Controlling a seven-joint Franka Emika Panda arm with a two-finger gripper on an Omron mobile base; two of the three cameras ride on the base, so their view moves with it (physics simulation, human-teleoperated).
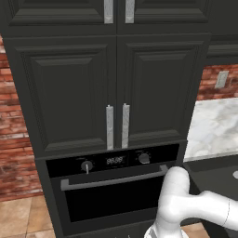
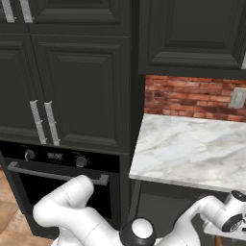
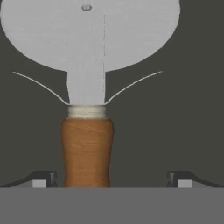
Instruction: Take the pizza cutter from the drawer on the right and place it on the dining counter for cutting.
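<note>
Pizza cutter [image 3: 87, 87] seen from the hand camera, lying on a flat dark surface directly ahead of the gripper [image 3: 111, 179]. Its long axis runs straight along the line of sight: the brown wooden handle [image 3: 86, 151] is the near end, pointing back toward the gripper, and the round silver-grey wheel [image 3: 89, 30] is the far end, its upper edge cut off by the top of the view. A pale collar joins handle to the flat steel neck, and two thin curved guards spread left and right from that joint. The two dark fingertips [image 3: 41, 178] stand wide apart, one on each side of the handle's near end and clear of it — jaws open, nothing held; the handle sits slightly left of the midpoint between them. In the left base view the white arm [image 1: 186, 204] rises at lower right in front of a tall charcoal cabinet [image 1: 111, 79] with paired metal pulls, beneath which sits a built-in oven [image 1: 114, 183] with two knobs, a small display and a bar handle. In the right base view the arm bends low and reaches down toward the lower right, below a marble counter [image 2: 192, 149] that runs against a brick wall [image 2: 192, 98]; the wrist [image 2: 226, 214] lies beneath the counter's front edge. An outlet plate is set in the brick at far right.
</note>
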